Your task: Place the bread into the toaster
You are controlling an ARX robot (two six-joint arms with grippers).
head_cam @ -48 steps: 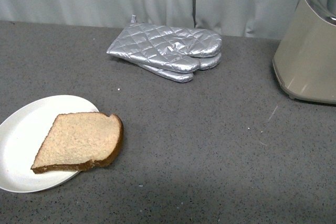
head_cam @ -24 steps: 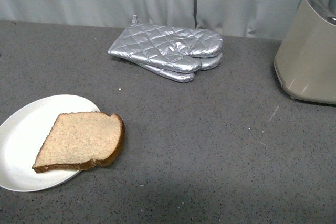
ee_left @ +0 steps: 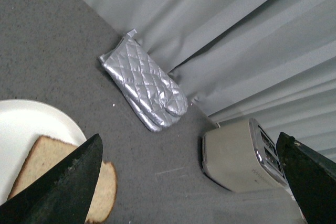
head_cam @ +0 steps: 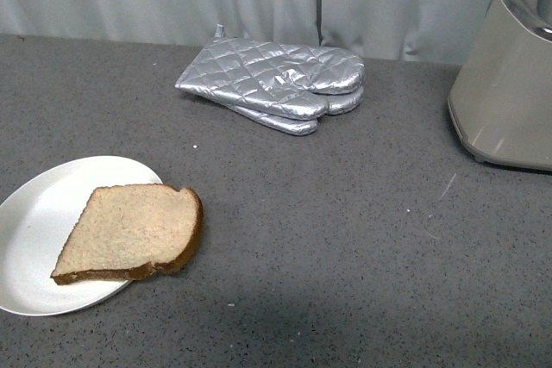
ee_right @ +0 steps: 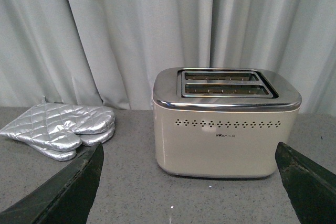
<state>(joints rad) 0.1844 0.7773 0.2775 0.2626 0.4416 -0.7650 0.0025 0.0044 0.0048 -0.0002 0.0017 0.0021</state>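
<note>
Where the grey speckled counter (head_cam: 345, 239) reaches far right, the toaster (head_cam: 507, 84) stands, beige and boxy with a shiny metal top and two slots. Two quilted silver oven mitts (head_cam: 274, 84) lie stacked at the back centre. Near left, a round white plate (head_cam: 39, 213) carries the bread (head_cam: 129, 232): one flat slice, light tan crumb, dark brown crust, its rounded end overhanging the rim, well apart from the toaster. The left gripper (ee_left: 189, 137) and right gripper (ee_right: 189, 145) both hang with jaws spread wide, empty.
</note>
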